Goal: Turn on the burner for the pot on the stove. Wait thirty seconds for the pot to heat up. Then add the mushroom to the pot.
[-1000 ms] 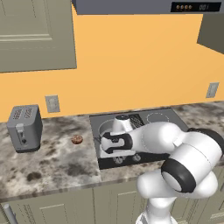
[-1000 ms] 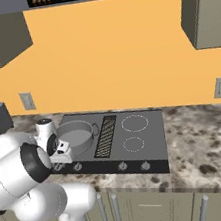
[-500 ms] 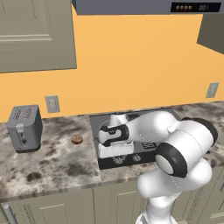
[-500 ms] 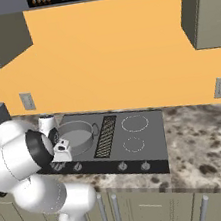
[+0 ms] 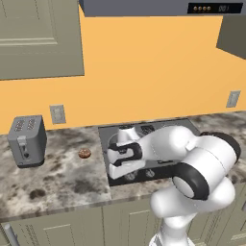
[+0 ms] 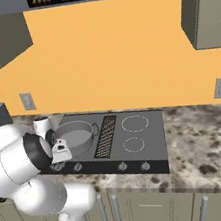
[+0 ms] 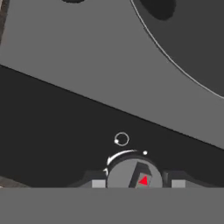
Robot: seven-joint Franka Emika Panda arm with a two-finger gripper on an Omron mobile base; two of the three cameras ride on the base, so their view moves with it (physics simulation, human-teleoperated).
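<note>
while the one pot [image 6: 75, 137] sits on the stove [image 6: 148, 142], the claw [image 7: 138, 183] has its fingers either side of a knob [image 7: 133, 174]; one mushroom [image 5: 84, 153] lies on the table [image 5: 53, 178] beside one toaster [image 5: 26, 140].

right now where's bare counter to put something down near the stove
Bare marble lies right of the stove, and between the toaster and the stove's left edge, apart from the mushroom. It is crowded at the stove's front left: the pot, the arm and its pincer at a knob.
</note>
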